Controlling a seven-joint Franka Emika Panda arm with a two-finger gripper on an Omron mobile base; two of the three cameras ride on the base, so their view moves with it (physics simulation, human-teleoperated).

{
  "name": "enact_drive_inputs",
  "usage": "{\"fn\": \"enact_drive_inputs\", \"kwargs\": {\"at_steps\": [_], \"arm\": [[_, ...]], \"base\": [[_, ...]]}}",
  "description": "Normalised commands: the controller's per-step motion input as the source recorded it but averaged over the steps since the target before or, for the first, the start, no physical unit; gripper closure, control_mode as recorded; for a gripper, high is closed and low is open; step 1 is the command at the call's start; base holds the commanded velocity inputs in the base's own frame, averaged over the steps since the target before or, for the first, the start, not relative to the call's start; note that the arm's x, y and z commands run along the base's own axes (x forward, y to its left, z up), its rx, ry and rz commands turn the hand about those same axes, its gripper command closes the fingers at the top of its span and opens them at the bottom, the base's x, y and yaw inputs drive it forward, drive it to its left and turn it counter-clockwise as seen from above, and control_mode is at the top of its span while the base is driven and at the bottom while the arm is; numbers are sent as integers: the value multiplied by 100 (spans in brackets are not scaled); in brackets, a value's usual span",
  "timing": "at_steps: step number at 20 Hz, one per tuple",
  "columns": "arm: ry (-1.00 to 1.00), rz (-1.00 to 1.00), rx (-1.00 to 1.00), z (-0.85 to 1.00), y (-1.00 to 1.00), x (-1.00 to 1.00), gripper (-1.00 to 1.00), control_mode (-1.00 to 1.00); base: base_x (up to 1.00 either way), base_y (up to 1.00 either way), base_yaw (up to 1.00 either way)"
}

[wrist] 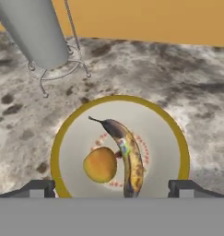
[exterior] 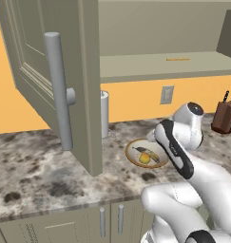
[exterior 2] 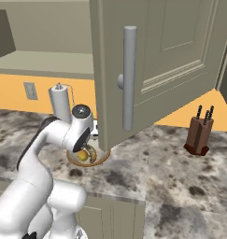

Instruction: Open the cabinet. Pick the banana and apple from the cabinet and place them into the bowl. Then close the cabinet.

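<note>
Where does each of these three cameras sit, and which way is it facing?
Left base view: behind the arm's left, looking forward and down at the bowl and open cabinet; white arm at lower right.
Right base view: behind the arm's right, same counter; arm at lower left.
Hand view: on the hand, looking down into the bowl holding the banana and apple; open gripper tips at the bottom.
Shared: bowl, paper-towel roll.

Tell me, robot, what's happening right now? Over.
End effector open above bowl. Banana and apple inside bowl. Cabinet doors open, not yet closed.
</note>
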Motion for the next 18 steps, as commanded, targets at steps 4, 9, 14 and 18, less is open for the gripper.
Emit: {"fn": "enact_drive_inputs", "kwargs": {"at_steps": [4, 9, 14, 18], "arm": [[-18, 0, 0, 100, 27, -65, -100, -100], [-23, 0, -5, 91, 39, -38, -100, -100], [-45, 0, -13, 66, 38, -34, -100, -100], [-53, 0, -12, 54, 30, -45, -100, -100]], "base": [[0, 0, 0], [0, 0, 0], [0, 0, 0], [0, 0, 0]]}}
